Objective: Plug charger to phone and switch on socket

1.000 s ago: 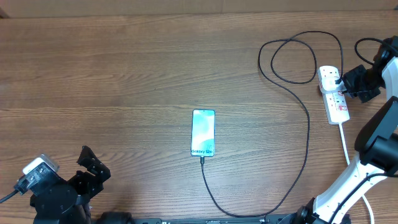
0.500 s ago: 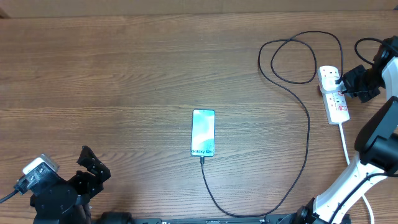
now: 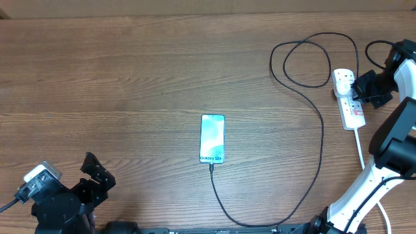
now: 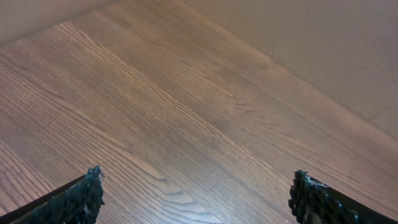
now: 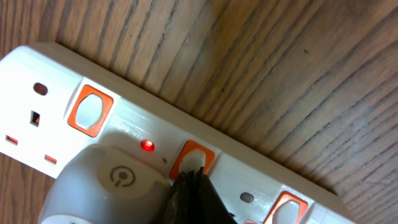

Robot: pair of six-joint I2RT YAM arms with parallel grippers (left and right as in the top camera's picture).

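Observation:
The phone (image 3: pixel 212 138) lies face up mid-table, its screen lit light blue. The charger's thin black cable (image 3: pixel 322 149) runs from the phone's bottom edge, along the front and up to the socket (image 3: pixel 351 112), a white power strip at the right. In the right wrist view the plug adapter (image 5: pixel 102 186) looks pale grey and sits in the socket (image 5: pixel 56 81). A small red light (image 5: pixel 147 145) glows beside it. My right gripper (image 3: pixel 361 87) is shut, its tips (image 5: pixel 189 182) on an orange switch (image 5: pixel 193 157). My left gripper (image 3: pixel 91 177) is open and empty at the front left (image 4: pixel 199 205).
The cable makes a loose loop (image 3: pixel 305 62) at the back right, left of the strip. The strip's white cord (image 3: pixel 361 153) runs toward the front beside my right arm. The left wrist view shows bare wooden table (image 4: pixel 186 112) and a pale wall behind.
My right arm has shifted slightly left over the power strip. The phone, the cable and my left arm have not moved.

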